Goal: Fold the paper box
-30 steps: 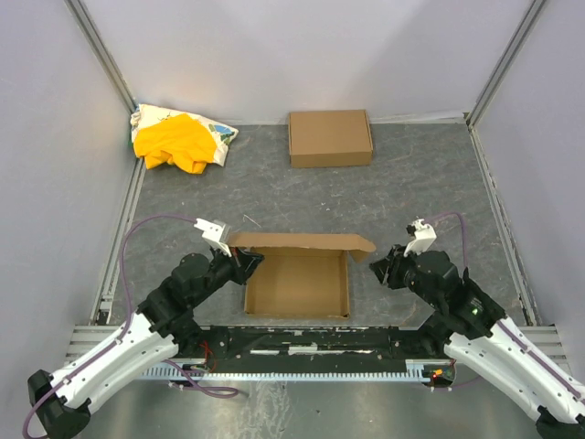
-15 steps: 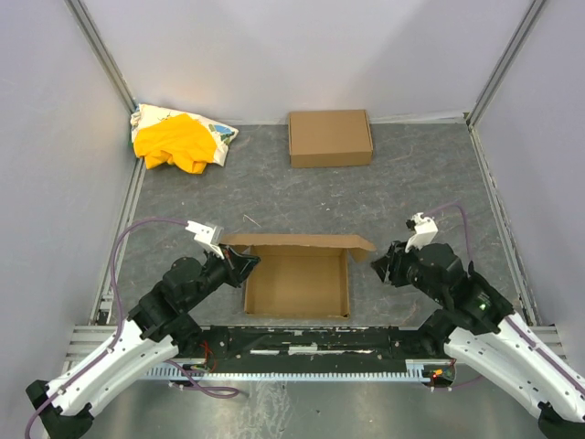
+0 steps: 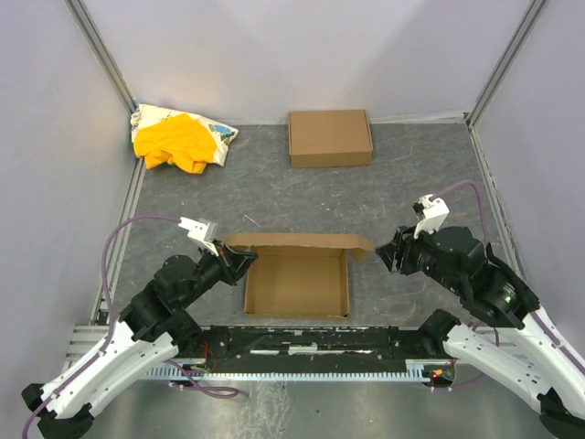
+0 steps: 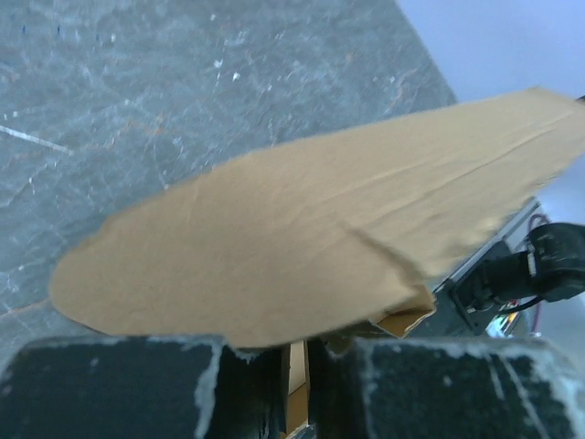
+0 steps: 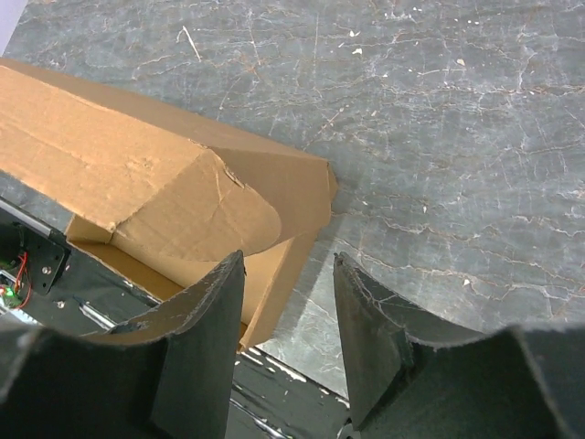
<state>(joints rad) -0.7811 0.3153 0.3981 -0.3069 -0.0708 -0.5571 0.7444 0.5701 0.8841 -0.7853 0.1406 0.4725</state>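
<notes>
The paper box (image 3: 297,283) is an open brown tray in front of the arms, its lid (image 3: 302,242) standing along the far side. My left gripper (image 3: 242,262) is at the box's back left corner. In the left wrist view a rounded lid flap (image 4: 302,238) lies over the fingertips of the left gripper (image 4: 294,366), whose jaws stand almost together with a thin strip of cardboard seen between them. My right gripper (image 3: 388,256) is open just right of the lid's right end flap (image 3: 363,247). In the right wrist view the right gripper (image 5: 288,265) is open and empty beside the box's right wall (image 5: 283,274).
A second flat brown cardboard box (image 3: 330,137) lies at the back centre. A yellow cloth bundle (image 3: 178,142) sits in the back left corner. Grey walls close in the table on three sides. A metal rail (image 3: 302,340) runs along the near edge.
My left arm has risen a little, its tip still at the box corner. My right arm has risen beside the end flap. The box has not moved.
</notes>
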